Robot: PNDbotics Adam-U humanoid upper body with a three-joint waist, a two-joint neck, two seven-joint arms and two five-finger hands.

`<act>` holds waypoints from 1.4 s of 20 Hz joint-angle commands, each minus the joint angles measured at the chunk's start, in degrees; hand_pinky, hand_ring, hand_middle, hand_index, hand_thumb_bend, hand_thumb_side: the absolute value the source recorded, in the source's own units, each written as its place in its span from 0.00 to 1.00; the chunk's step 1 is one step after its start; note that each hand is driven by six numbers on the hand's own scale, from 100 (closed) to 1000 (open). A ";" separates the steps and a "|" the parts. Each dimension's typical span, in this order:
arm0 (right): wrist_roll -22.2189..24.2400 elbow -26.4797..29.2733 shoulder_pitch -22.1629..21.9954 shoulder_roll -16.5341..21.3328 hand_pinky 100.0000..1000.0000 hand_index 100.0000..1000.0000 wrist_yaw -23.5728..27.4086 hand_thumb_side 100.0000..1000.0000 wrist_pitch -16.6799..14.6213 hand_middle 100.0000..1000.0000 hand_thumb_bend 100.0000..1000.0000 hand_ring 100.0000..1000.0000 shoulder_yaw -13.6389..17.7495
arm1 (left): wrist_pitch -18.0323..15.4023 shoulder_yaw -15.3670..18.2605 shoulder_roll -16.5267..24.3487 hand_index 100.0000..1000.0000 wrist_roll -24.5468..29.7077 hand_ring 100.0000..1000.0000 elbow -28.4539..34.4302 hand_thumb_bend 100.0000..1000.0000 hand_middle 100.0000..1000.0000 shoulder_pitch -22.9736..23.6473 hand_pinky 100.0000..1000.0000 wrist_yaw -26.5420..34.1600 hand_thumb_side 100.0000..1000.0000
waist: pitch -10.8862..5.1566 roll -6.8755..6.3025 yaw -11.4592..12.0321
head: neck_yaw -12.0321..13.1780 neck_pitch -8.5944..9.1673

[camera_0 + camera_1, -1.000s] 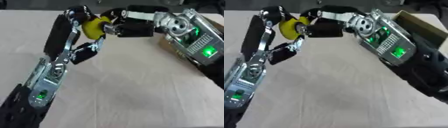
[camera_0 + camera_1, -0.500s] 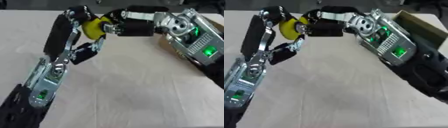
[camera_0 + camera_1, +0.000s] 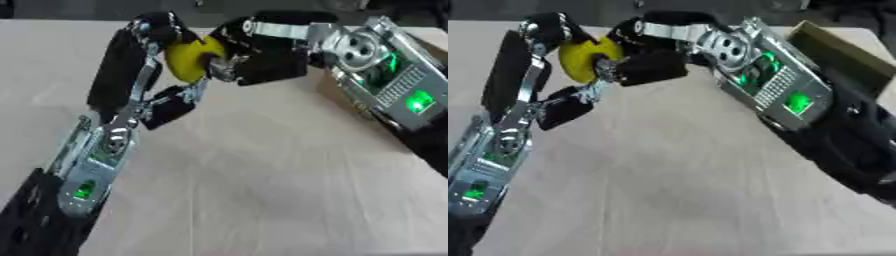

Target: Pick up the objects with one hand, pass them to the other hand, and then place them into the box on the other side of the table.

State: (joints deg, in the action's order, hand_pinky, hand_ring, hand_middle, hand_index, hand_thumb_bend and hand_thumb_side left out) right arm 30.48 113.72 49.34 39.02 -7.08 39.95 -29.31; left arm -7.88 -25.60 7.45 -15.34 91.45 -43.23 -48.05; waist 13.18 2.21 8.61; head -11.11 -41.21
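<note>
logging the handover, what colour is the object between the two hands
Yellow. The round object sits between the left hand and right hand, clearest in the left eye view.

Your black-and-silver left hand (image 3: 144, 65) reaches up from the lower left, fingers curled. Your black right hand (image 3: 262, 55) comes in from the upper right, fingers bent, meeting the left above the table's far side.
</note>
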 commanded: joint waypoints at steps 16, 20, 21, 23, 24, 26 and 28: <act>6.95 0.87 0.43 0.01 0.93 0.69 2.14 0.34 11.61 0.48 0.00 0.70 1.24 | 0.14 0.32 -0.76 0.67 1.41 0.55 0.95 0.47 0.51 -1.04 0.50 -2.99 0.00 | -0.88 -0.10 0.14 | -0.55 -0.44; 5.87 0.87 0.35 0.07 0.93 0.67 3.34 0.28 11.85 0.47 0.00 0.69 1.31 | -0.33 0.42 -0.79 0.72 2.46 0.59 1.11 0.58 0.56 -1.04 0.53 -4.50 0.00 | -0.87 -0.08 0.17 | -0.72 -0.45; 5.62 0.87 0.30 0.10 0.93 0.67 3.60 0.28 11.89 0.47 0.00 0.69 1.34 | -0.37 0.44 -0.82 0.72 2.59 0.59 1.11 0.59 0.56 -1.02 0.53 -4.77 0.00 | -0.88 -0.08 0.17 | -0.75 -0.46; 5.24 0.87 0.19 0.16 0.93 0.66 4.08 0.30 11.99 0.46 0.00 0.68 1.39 | -0.38 0.45 -0.87 0.74 2.74 0.59 1.09 0.61 0.56 -1.01 0.53 -5.11 0.00 | -0.87 -0.09 0.18 | -0.77 -0.43; 5.08 0.87 0.13 0.19 0.93 0.66 4.32 0.32 12.01 0.45 0.00 0.68 1.42 | -0.36 0.48 -0.89 0.76 2.75 0.60 1.10 0.64 0.57 -1.00 0.54 -5.25 0.00 | -0.86 -0.09 0.17 | -0.79 -0.43; 4.80 0.87 0.04 0.29 0.93 0.66 4.73 0.33 12.02 0.45 0.00 0.68 1.45 | -0.31 0.50 -0.90 0.78 2.75 0.60 1.10 0.70 0.58 -0.95 0.54 -5.64 0.00 | -0.84 -0.10 0.14 | -0.82 -0.45; 4.51 0.87 -0.04 0.37 0.93 0.66 5.00 0.33 12.02 0.45 0.00 0.67 1.56 | -0.22 0.55 -0.88 0.82 2.62 0.61 1.12 0.77 0.59 -0.89 0.55 -6.14 0.00 | -0.82 -0.12 0.12 | -0.83 -0.42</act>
State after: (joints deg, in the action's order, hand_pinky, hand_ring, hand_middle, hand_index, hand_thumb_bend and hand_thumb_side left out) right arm 27.46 113.70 48.52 38.54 -2.66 44.15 -28.62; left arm -8.20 -25.57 6.92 -12.79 91.53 -43.29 -53.61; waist 13.18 2.17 8.75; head -11.74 -41.65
